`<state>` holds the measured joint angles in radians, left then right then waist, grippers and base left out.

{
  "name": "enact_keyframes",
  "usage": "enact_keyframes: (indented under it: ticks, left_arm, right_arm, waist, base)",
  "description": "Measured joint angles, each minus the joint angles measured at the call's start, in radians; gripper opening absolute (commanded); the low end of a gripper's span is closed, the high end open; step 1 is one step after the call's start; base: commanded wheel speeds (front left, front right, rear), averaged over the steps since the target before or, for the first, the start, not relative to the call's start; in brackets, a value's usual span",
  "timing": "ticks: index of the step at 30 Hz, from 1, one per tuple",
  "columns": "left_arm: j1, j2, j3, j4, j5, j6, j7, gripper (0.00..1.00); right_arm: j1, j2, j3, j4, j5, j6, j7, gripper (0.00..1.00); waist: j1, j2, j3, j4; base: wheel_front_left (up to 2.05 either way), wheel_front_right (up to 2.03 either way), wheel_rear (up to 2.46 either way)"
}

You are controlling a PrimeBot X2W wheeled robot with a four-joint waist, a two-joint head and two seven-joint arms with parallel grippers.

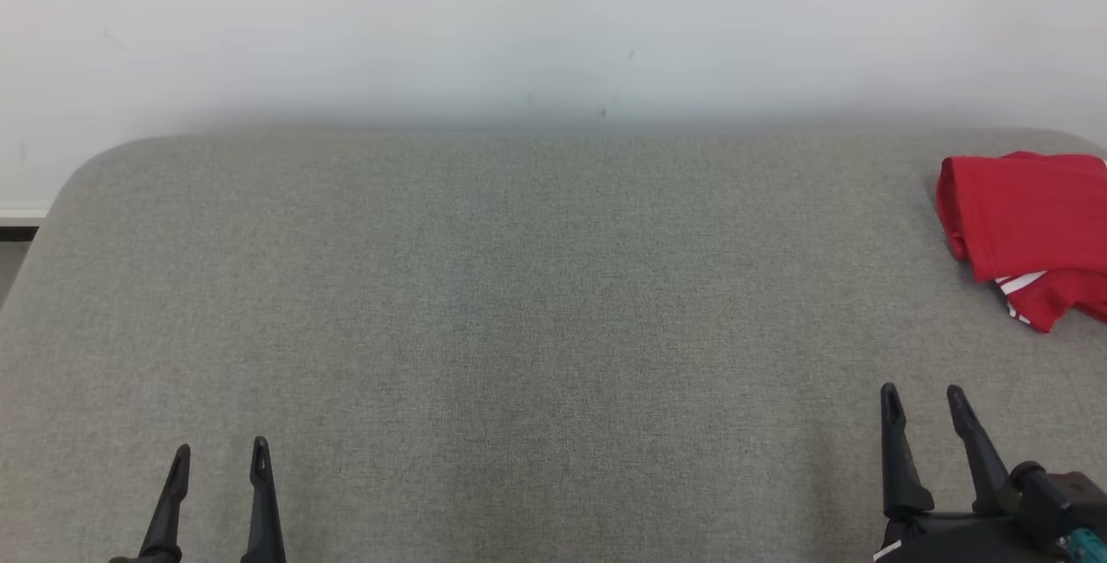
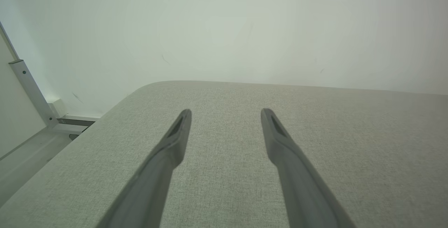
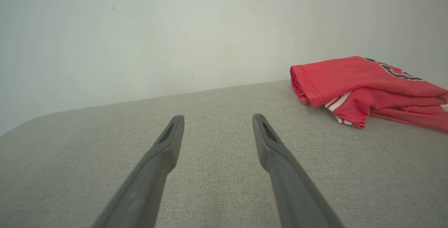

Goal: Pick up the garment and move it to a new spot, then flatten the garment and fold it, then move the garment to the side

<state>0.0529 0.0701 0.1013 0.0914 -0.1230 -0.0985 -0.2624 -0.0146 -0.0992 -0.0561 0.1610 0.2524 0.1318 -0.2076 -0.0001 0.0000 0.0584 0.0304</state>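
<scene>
Surface: grey fabric-covered top [image 1: 519,303], wide and flat, bare across the middle and the left.
Far edge: runs along a pale wall [image 1: 553,18]; far left corner is rounded.
Left edge: drops to a floor strip, with a metal rail [image 2: 31,91] leaning by the wall.
Garment: red garment [image 1: 1029,217] with white stripes at one hem, folded in a loose stack at the far right, close to the far edge; its right part runs out of the head view.
Left gripper [image 1: 220,448]: near left, fingers spread apart, nothing between them, above bare fabric.
Right gripper [image 1: 922,392]: near right, fingers likewise parted and empty, garment beyond and right of it, apart from it.
Contact: neither gripper's fingertips touch the fabric.
</scene>
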Motion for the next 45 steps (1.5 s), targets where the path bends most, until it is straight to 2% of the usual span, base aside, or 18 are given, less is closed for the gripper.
enact_keyframes:
  ticks: [16,42,43,45]
  left_arm:
    - [0.006,-0.006,-0.007,0.07,0.005,-0.015,0.0,1.0]
    - [-0.001,-0.004,-0.009,0.088,0.015,-0.016,0.0,1.0]
    - [-0.001,-0.004,-0.008,0.086,0.015,-0.016,0.0,0.0]
    - [0.006,-0.007,-0.008,0.104,0.014,-0.016,0.002,0.0]
  right_arm:
    - [0.056,0.026,0.024,-0.009,-0.02,0.0,-0.003,1.0]
    - [0.056,0.015,0.035,0.01,-0.023,0.0,0.005,1.0]
    - [0.056,0.015,0.035,0.01,-0.023,0.0,0.005,0.0]
    - [0.061,0.019,0.036,0.027,-0.022,0.0,0.005,0.0]
  waist:
    - [0.0001,0.0,-0.064,-0.009]
    - [0.0001,0.0,-0.074,-0.011]
    - [0.0001,0.0,-0.074,-0.011]
    - [0.0001,0.0,-0.074,-0.011]
  base:
    - [0.0,0.0,0.0]
    - [0.0,0.0,0.0]
    - [0.0,0.0,0.0]
    - [0.0,0.0,0.0]
